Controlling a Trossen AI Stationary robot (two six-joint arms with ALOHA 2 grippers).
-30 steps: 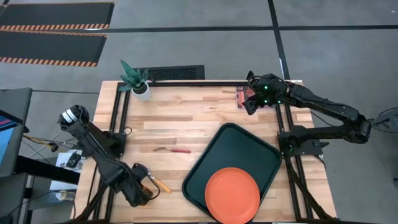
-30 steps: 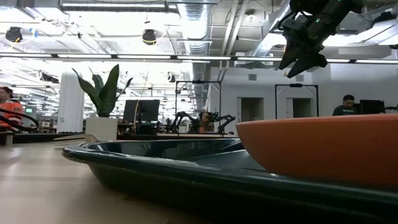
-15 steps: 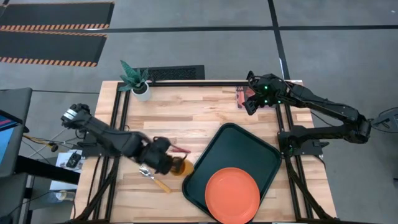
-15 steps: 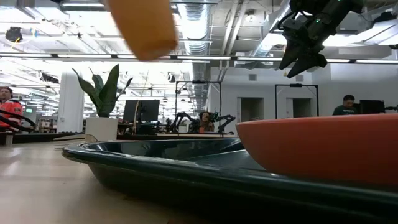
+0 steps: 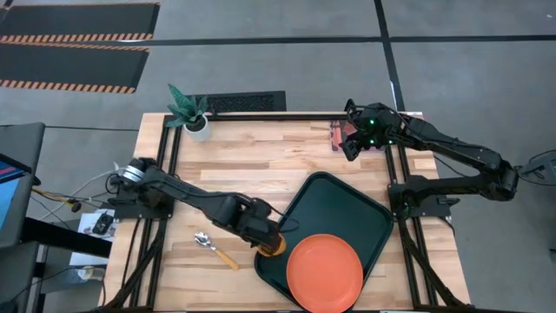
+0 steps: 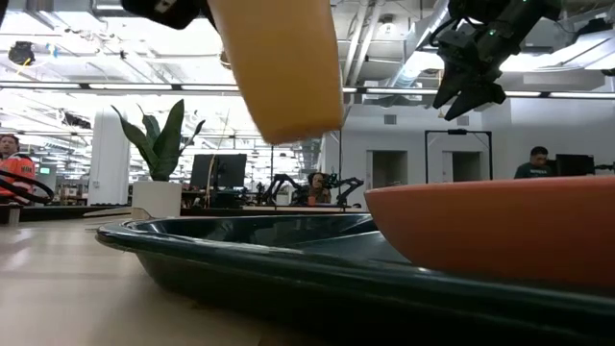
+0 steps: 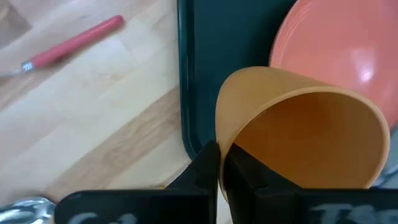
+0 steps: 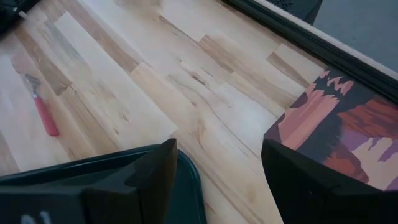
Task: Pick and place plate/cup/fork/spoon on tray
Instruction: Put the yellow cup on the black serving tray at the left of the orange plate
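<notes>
1. 2 arms share the work: the left gripper [image 7: 221, 171] is clenched on the rim of the cup [image 7: 298, 130], carrying it tilted above the tray [image 5: 347, 209] edge, lower centre of the high view, probably to set it beside the plate [image 5: 324, 272].
2. Right gripper [image 5: 352, 139] waits at upper right over a picture card [image 8: 336, 124], fingers spread, grasping nothing.
3. Only the plate lies in the tray.
4. Fork [image 7: 71, 43] and spoon [image 5: 213, 248] lie on the table [image 5: 252, 174].
</notes>
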